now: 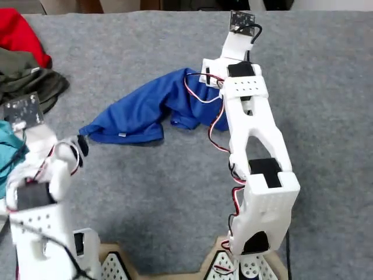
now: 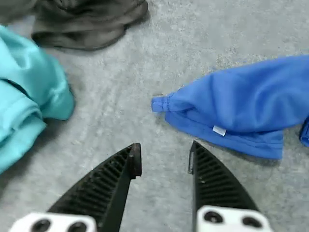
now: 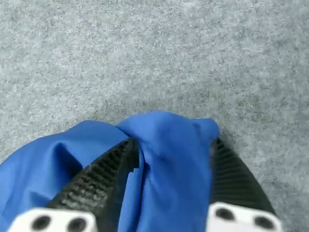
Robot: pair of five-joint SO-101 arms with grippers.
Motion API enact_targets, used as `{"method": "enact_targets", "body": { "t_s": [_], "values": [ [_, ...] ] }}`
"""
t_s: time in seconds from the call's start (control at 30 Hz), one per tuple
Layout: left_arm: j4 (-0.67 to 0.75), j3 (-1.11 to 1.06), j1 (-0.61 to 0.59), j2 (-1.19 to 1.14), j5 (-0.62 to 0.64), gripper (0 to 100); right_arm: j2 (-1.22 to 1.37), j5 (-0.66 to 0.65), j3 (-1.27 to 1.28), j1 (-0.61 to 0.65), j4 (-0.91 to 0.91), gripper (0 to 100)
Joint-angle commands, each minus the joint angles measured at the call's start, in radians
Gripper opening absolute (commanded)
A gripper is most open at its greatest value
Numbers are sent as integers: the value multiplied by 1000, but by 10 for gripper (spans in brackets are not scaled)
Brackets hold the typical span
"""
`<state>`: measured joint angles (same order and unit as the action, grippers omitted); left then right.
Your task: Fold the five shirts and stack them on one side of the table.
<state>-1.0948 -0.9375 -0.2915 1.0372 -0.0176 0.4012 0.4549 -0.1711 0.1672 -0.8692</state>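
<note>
Nothing was folded yet: the right gripper was open over the crumpled blue shirt, the left gripper kept its fingers wide and empty, and the other shirts lay heaped at the desk's left edge.

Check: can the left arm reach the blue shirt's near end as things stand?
Probably yes: the left gripper is open, facing the blue shirt, with bare table between them.
</note>
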Motion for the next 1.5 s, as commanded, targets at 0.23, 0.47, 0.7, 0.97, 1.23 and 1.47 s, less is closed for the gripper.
{"method": "enact_targets", "body": {
  "t_s": [0.23,0.47,0.7,0.97,1.23,1.47],
  "values": [
    [-40,437,38,-668,295,185,-10,8,-99,-134,-66,260],
    [-80,583,68,-983,342,185,-5,8,-193,-260,-66,259],
    [-72,707,63,-1133,413,185,-4,8,-193,-275,-61,259],
    [-72,858,64,-1242,417,185,-4,8,-186,-272,-60,259],
    [-32,891,63,-1343,416,84,15,8,-191,-252,-60,235],
    [-40,922,63,-1345,416,19,42,8,-209,-237,-66,167]
  ]
}}
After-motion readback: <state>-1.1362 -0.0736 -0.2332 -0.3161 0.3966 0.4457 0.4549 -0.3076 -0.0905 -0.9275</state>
